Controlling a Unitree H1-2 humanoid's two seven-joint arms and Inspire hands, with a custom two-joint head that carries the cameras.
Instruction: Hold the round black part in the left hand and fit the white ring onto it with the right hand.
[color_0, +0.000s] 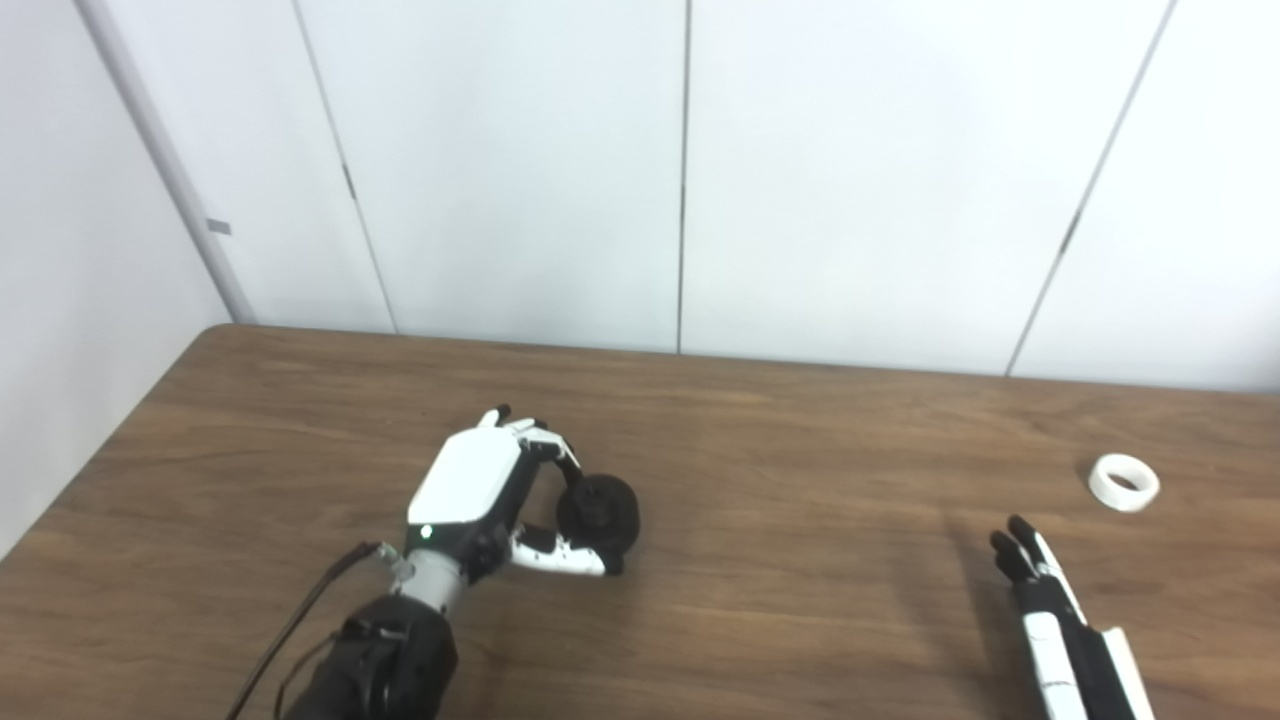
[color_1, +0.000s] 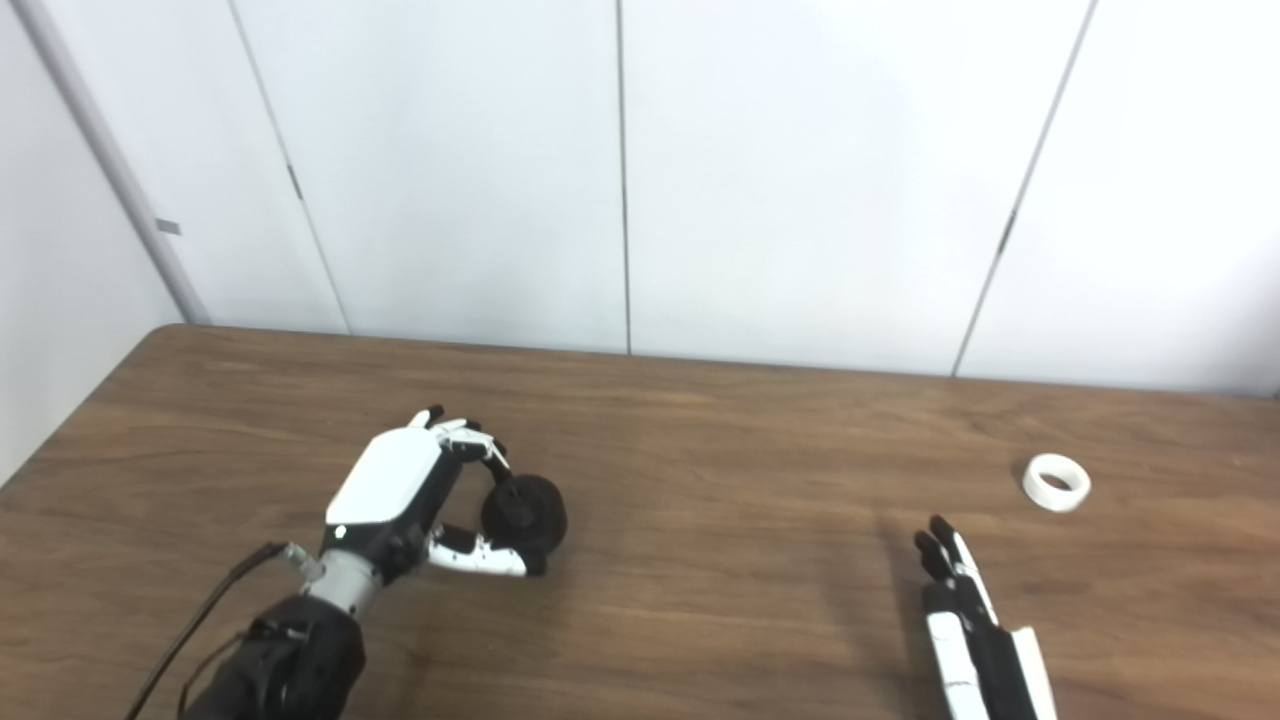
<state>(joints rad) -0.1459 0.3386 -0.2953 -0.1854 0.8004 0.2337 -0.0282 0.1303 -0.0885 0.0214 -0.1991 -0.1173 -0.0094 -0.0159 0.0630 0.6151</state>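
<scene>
Hidden or cut off: the right hand (color_0: 1050, 600) is entering at the bottom edge, so only its straight fingers and part of the palm are showing; the wrist and arm are lying out of frame. The left forearm is also running off the bottom edge, with a thin dark cable trailing beside it.
Hard to make out: the face of the round black plastic part (color_0: 598, 513) is reading as a dark blur, with only a faint raised hub at its centre; whether it is resting on the tabletop or being lifted just clear I cannot tell.
Left hand: the white-backed left hand (color_0: 470, 490) is curling its fingers over the top of the black part while the thumb is pressing in from below, pinching it between them.
Right hand fingers: they are lying close together, stretched forward and holding nothing.
White ring: the small white plastic ring (color_0: 1124, 481) is lying flat on the table's far right, beyond the right hand's fingertips and apart from them, well away from the black part.
Surface: a brown wood-grain table (color_0: 800, 580) is filling the lower half, its left corner rounded.
Room: white wall panels (color_0: 500, 170) with thin dark seams are standing behind the table.
</scene>
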